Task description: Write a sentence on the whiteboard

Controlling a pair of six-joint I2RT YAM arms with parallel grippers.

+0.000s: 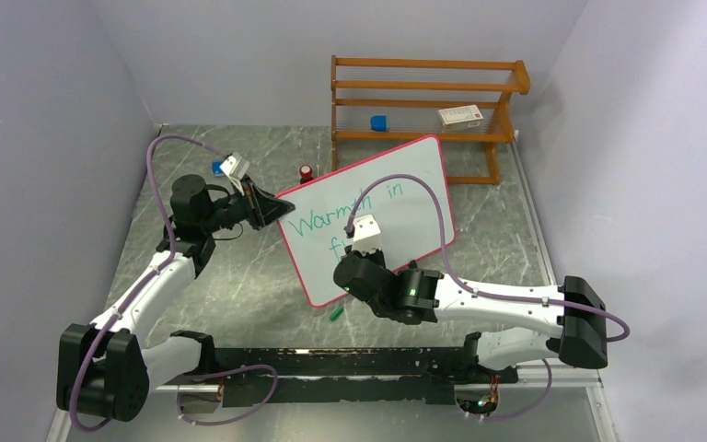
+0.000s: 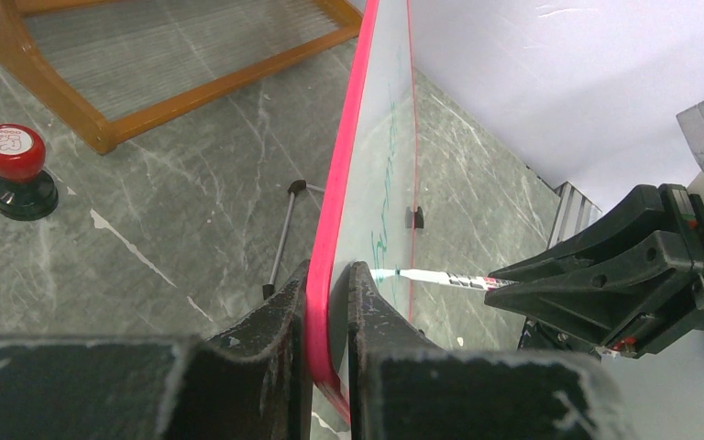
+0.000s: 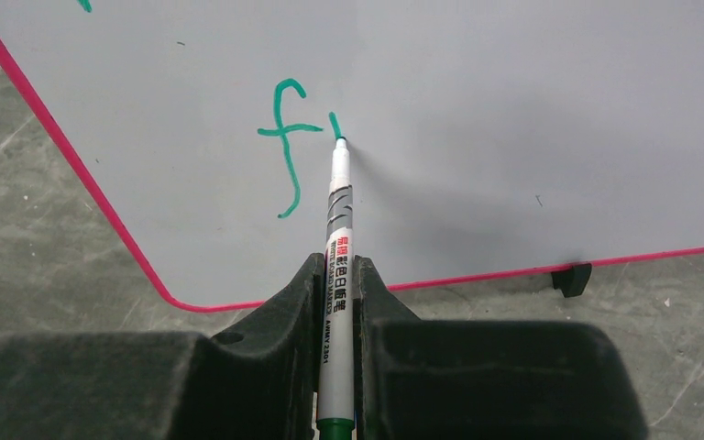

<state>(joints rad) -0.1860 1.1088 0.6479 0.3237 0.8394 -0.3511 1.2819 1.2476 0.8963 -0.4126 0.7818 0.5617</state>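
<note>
Holding the whiteboard (image 1: 405,207) by its left edge, the left fingers (image 2: 275,321) are squeezed narrow on the pink frame, one finger on each side. The board stands tilted up in the middle of the grey surface (image 1: 239,276), just in front of a wooden rack (image 1: 423,101); a small black foot on its bottom edge rests on the surface. The right fingers (image 3: 284,312) are closed tight on a pen (image 3: 337,247); the pen sticks straight out from between them, and its tip touches the board. Green words on the board say "Warmth in"; under them is a green "f", and the pen tip sits at the bottom of a short green mark just right of that "f". A green cap (image 1: 336,314) lies on the surface near the bottom corner of the board. A red knob on a black base (image 2: 14,156) stands on the surface behind the board, near the rack. A blue thing (image 1: 378,122) and a white box (image 1: 460,115) sit on the rack, well apart from each other.
</note>
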